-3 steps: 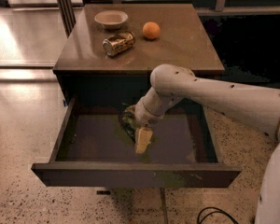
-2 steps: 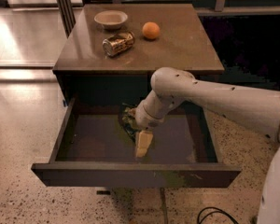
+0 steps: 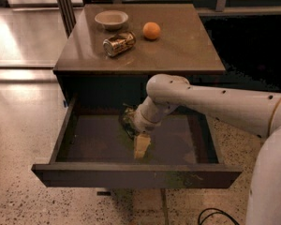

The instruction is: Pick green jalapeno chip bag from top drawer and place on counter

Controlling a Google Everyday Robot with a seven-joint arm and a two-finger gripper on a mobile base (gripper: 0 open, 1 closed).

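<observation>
Green jalapeno chip bag [image 3: 128,122] hasn't budged: it's at the back-middle of the top drawer [image 3: 136,175]. Tool [image 3: 141,146] has sunk a touch lower, right by the bag; clamped or not, I cannot tell. No lift yet, so the bench [image 3: 178,46] placement looks some way off.

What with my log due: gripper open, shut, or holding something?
Gripper in the top drawer by the green jalapeno chip bag; state cannot be told.

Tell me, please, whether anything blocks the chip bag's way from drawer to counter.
Nothing visible does. The gripper sits in the open top drawer by the chip bag; on the counter, the can, bowl and orange lie back from the edge.
</observation>
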